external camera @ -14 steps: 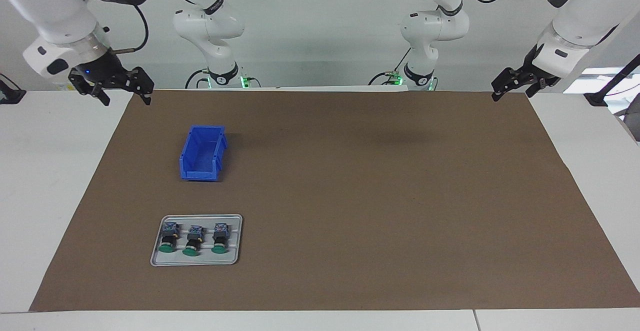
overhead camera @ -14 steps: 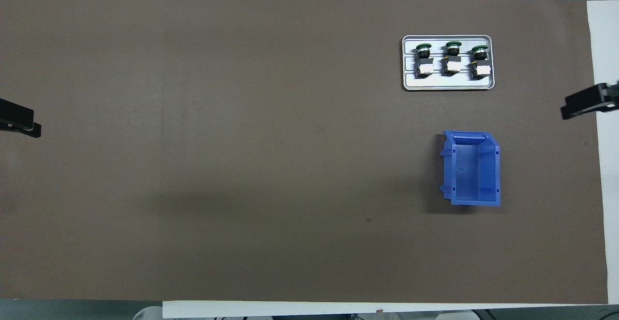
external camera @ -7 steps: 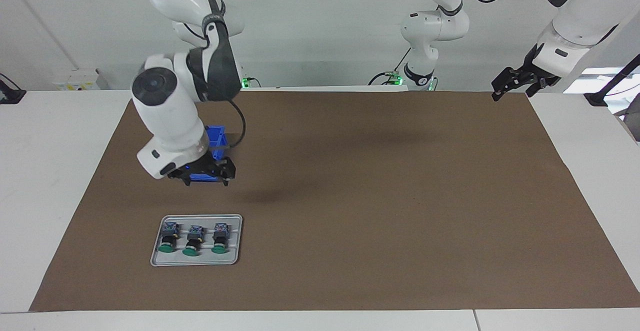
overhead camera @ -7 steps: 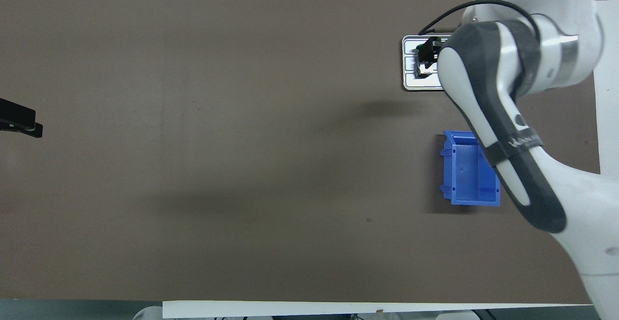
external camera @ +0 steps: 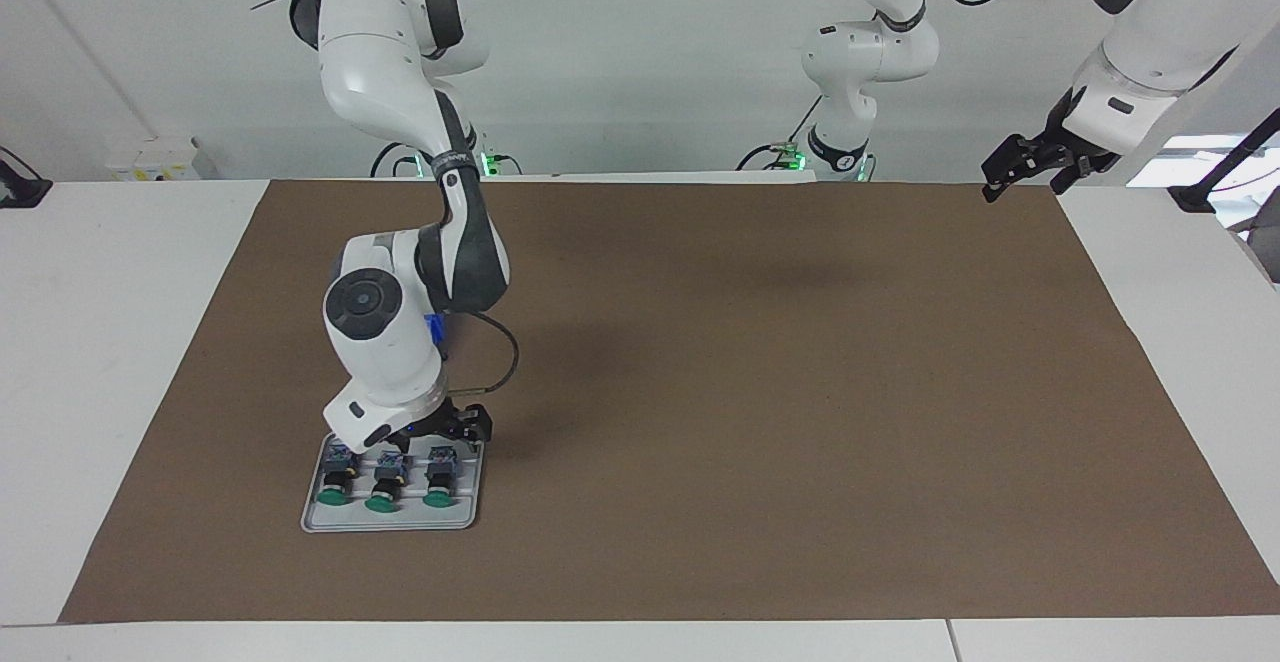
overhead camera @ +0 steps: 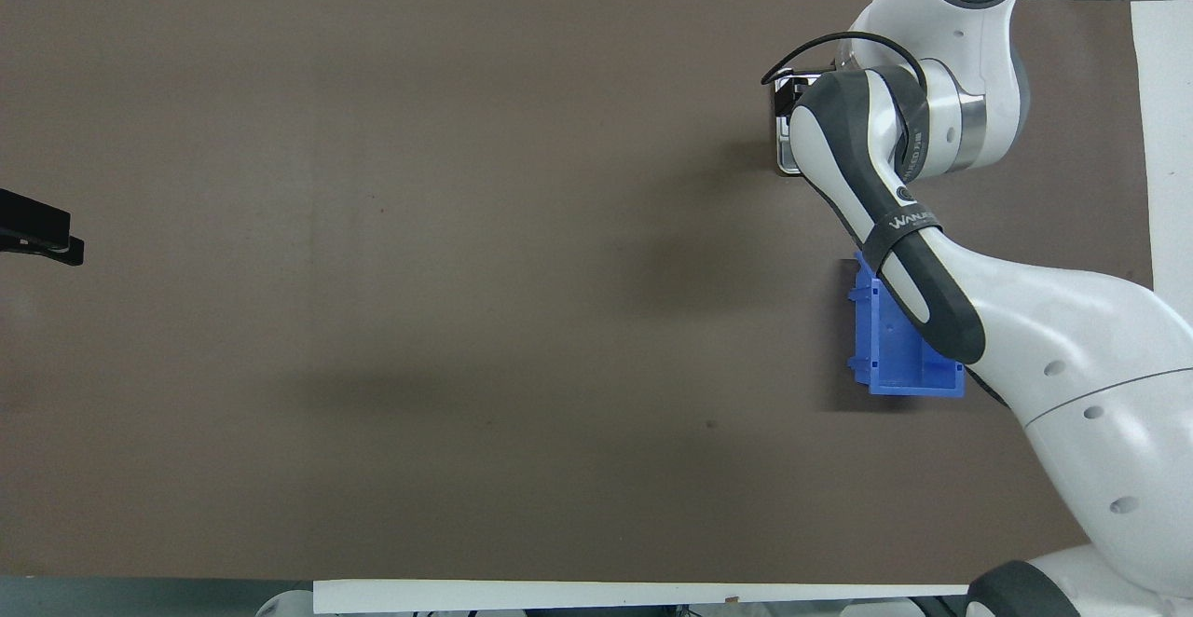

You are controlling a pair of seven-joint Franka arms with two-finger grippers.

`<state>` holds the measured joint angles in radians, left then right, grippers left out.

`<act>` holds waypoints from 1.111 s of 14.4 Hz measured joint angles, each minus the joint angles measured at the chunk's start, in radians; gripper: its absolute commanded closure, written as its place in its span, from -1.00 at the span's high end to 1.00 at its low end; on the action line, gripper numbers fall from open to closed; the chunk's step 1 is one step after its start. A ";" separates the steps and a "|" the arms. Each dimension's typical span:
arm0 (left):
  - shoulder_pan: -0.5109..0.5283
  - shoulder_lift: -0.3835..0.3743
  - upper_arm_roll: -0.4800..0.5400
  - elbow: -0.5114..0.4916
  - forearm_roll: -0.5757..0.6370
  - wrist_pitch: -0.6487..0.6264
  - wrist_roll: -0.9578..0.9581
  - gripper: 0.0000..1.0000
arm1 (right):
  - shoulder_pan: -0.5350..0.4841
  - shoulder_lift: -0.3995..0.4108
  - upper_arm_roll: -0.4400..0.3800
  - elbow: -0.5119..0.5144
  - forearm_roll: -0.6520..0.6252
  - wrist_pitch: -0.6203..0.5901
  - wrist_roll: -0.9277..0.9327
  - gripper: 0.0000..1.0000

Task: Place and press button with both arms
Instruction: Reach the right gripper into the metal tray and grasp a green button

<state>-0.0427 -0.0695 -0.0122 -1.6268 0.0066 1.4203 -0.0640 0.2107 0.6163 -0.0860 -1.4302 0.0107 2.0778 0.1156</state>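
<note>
Three green-capped buttons lie in a row on a grey tray (external camera: 318, 520) toward the right arm's end of the table: one (external camera: 335, 477), one (external camera: 385, 483) and one (external camera: 438, 478). My right arm reaches down and its gripper (external camera: 432, 438) hangs just over the contact blocks of the buttons. In the overhead view the right arm covers the buttons and only an edge of the tray (overhead camera: 781, 146) shows. My left gripper (external camera: 1030, 170) waits open over the middle of the mat's left edge; it also shows in the overhead view (overhead camera: 37, 235).
A blue open bin (overhead camera: 885, 365) stands nearer to the robots than the tray, mostly hidden by the right arm in the facing view (external camera: 433, 327). A brown mat (external camera: 760, 392) covers the table.
My right arm has swung from the mat's right edge and come down to the tray of buttons. The left arm has not moved.
</note>
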 measured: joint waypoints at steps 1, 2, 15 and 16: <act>0.000 0.000 0.000 0.000 0.000 0.000 0.000 1.00 | -0.006 0.008 0.001 -0.006 0.002 0.015 -0.011 0.79; 0.000 0.000 0.000 0.000 0.000 0.000 0.000 1.00 | -0.008 0.016 0.001 -0.009 0.003 0.028 -0.014 0.78; 0.000 0.000 0.000 0.000 0.000 0.000 0.000 1.00 | -0.009 0.044 0.009 -0.029 0.004 0.082 -0.022 -0.89; 0.000 0.000 0.000 0.000 0.000 0.000 0.000 1.00 | -0.009 0.044 0.009 -0.031 0.004 0.082 -0.022 -0.99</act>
<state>-0.0432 -0.0695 -0.0119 -1.6269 0.0066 1.4206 -0.0639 0.2018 0.6604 -0.0770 -1.4609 0.0146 2.1602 0.0931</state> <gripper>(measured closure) 0.000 0.595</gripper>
